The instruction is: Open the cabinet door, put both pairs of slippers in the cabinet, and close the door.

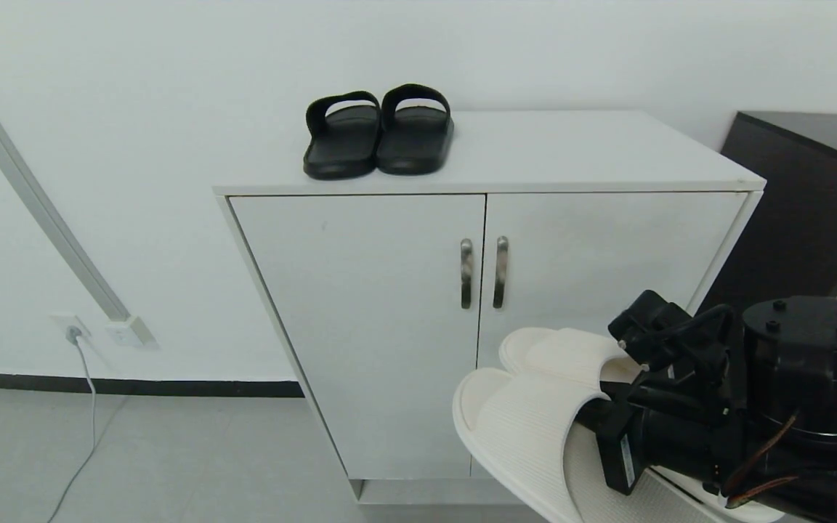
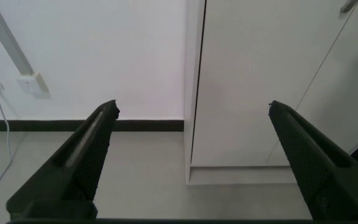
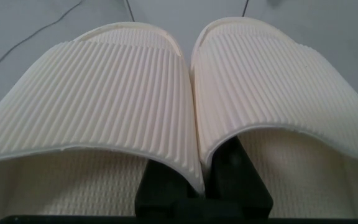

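Note:
The white cabinet stands against the wall with its left door and right door both closed. Two metal handles meet at the middle seam. A pair of black slippers sits side by side on the cabinet top, toward its left. My right gripper is low in front of the right door, shut on a pair of white ribbed slippers, its fingers tucked under the straps. My left gripper is open and holds nothing, facing the cabinet's lower left corner.
A wall outlet with a grey cable trailing onto the floor is at the left. A slanted conduit runs up the wall. Dark furniture stands right of the cabinet. Open floor lies left of the cabinet.

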